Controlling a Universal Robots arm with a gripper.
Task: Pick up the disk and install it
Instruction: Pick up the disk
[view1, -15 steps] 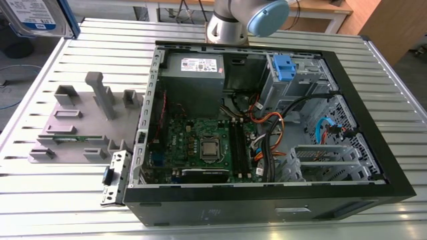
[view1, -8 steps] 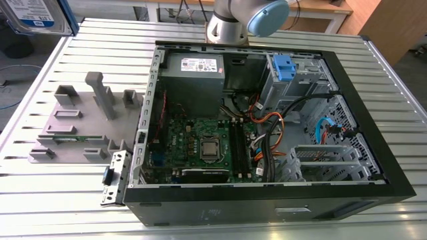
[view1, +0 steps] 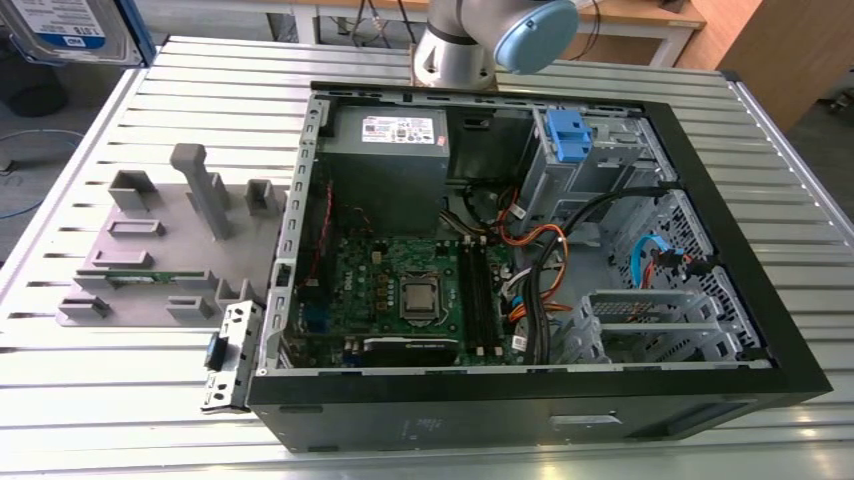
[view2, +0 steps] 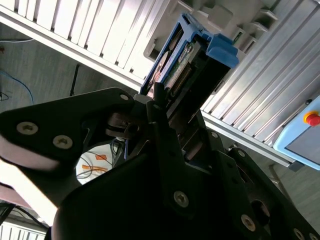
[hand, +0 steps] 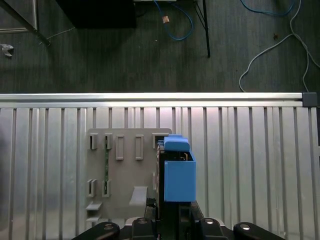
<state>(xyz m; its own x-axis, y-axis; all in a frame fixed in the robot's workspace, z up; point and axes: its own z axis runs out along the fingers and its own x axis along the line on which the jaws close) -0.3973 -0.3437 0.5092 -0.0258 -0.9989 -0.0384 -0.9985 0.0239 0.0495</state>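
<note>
The gripper (view2: 167, 107) is clamped on the disk (hand: 179, 180), which it holds on edge over the grey fixture plate (hand: 125, 172); the disk is probably rigid, weighty and shock-sensitive, so it is best gripped across its flat faces.

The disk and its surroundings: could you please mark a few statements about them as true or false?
1. The hand is shut on the disk. True.
2. The disk's carrier frame is red. False: it is blue.
3. The computer case lies open, with its motherboard showing. True.
4. The disk sits installed inside the computer case. False: in the first wrist view the hand holds it over the slatted table, by the grey fixture plate.
</note>
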